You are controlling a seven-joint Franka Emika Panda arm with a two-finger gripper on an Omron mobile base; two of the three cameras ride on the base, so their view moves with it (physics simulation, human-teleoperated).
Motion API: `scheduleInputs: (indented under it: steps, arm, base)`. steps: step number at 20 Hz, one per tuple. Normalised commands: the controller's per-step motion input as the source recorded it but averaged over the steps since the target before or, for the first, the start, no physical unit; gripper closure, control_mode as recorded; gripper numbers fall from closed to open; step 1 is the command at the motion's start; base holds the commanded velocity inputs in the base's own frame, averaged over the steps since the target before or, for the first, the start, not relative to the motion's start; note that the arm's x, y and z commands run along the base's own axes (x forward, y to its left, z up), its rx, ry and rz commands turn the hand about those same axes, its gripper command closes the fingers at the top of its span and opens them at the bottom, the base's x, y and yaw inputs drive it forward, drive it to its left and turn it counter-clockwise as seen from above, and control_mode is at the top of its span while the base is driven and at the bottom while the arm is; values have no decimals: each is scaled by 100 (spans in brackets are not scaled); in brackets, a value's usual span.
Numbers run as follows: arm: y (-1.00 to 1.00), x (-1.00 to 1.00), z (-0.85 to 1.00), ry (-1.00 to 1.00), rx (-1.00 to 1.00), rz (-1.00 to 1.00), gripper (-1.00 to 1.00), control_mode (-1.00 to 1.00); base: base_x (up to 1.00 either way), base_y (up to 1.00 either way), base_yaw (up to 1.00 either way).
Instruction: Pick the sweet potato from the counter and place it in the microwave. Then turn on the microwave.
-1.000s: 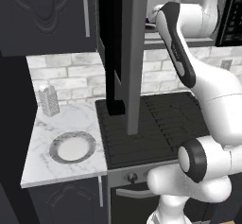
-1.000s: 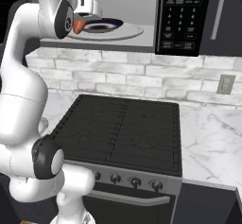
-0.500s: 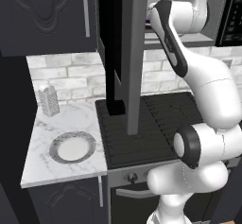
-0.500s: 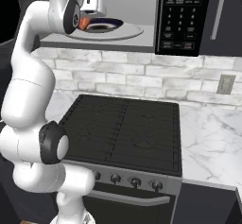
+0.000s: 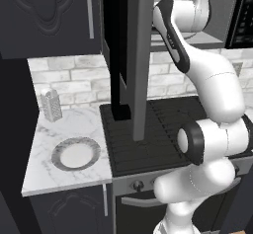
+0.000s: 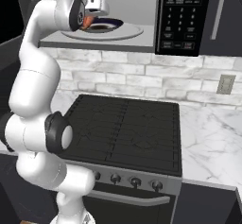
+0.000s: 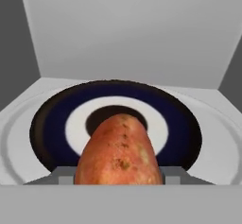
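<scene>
Where pincer [image 6: 89, 21] grips, oval sweet potato [image 7: 119, 153] looks mottled.

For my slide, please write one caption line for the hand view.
Sweet potato held by the claw above the dark-rimmed plate inside the pale microwave.

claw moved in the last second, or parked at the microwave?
Yes. In the right base view the claw with the sweet potato has gone right, further over the dark plate inside the microwave.

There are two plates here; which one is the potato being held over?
The dark-rimmed plate inside the microwave, under the sweet potato. The grey-rimmed plate sits on the counter.
</scene>
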Motion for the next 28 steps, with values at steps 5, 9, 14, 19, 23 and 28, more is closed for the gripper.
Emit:
scheduleInputs:
  steps: [5,9,14,19,23,28]
  arm:
    - [0,26,-6,0,0,0,100,-100]
    - [0,22,-12,1,0,0,100,-100]
    - [0,30,-12,3,0,0,100,-100]
    - [0,29,-8,2,0,0,100,-100]
    - [0,29,-8,3,0,0,100,-100]
    - [0,19,-4,4,0,0,100,-100]
  base:
    - [0,0,0]
    - [0,0,0]
    - [0,0,0]
    - [0,0,0]
    - [0,0,0]
    - [0,0,0]
